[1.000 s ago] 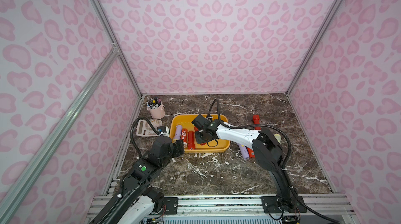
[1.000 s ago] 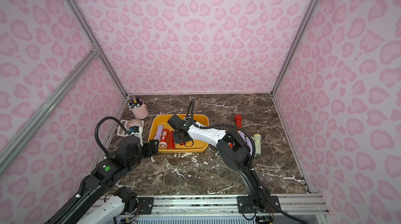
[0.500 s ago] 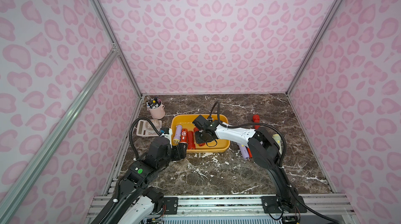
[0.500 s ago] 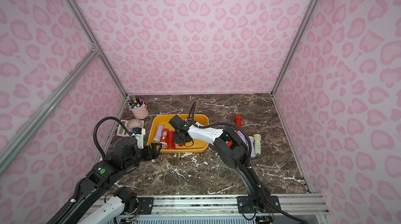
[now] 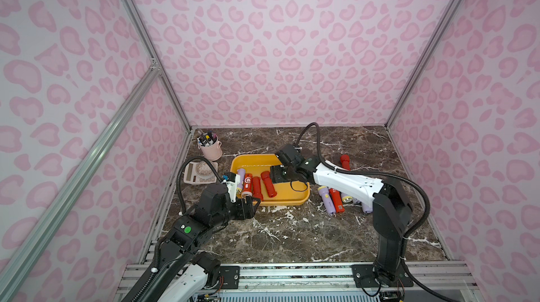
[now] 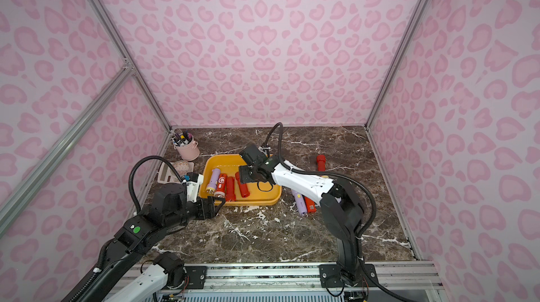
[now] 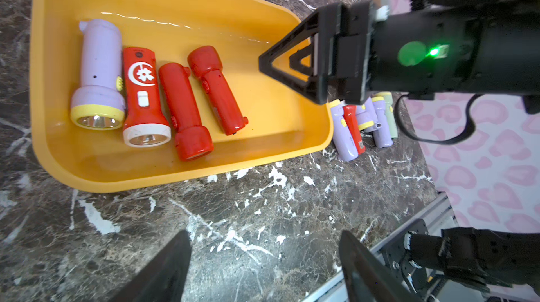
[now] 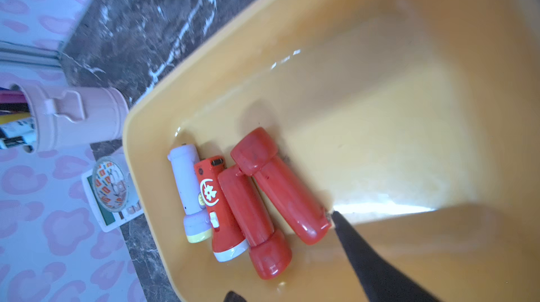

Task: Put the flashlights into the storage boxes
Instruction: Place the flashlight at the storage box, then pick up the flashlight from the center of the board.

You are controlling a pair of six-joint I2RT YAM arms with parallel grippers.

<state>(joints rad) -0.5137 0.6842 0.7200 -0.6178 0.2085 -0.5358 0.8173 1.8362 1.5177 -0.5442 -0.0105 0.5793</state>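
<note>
**Yellow tray (image 5: 283,201) partly loaded**

**Location.** The tray stands on the marble table (image 5: 292,236), left of centre.

**Loaded.** Four flashlights lie side by side on the tray floor at its left end:
- a lilac flashlight (image 7: 98,81);
- an emblem-marked red flashlight (image 7: 143,95);
- a plain red flashlight (image 7: 184,110);
- a second plain red flashlight (image 7: 217,90), reversed, with its head toward the far wall.

The right half of the tray floor is bare.

**Grippers.**
- The right gripper (image 5: 274,174) hangs over the middle of the tray with its jaws parted, and it holds nothing. In the right wrist view, one fingertip stands just beside the tail of the second plain red flashlight, which rests on the tray floor.
- The left gripper (image 7: 263,239) is over bare table beside the near left corner of the tray. Its jaws are spread wide and are empty.

**Outstanding.**
- A cluster of flashlights (image 5: 336,198) lies on the table just right of the tray. It contains lilac, red and one pale green, at least five in all. The right arm partly hides it.
- A lone red flashlight (image 5: 344,161) lies farther back on the right.

**Progress.** Judged at under half. The free tray space appears sufficient for the remainder.

**Not part of the load.** The pink pen cup (image 5: 211,151) and the calculator (image 5: 195,174) at far left stay where they are.
</note>
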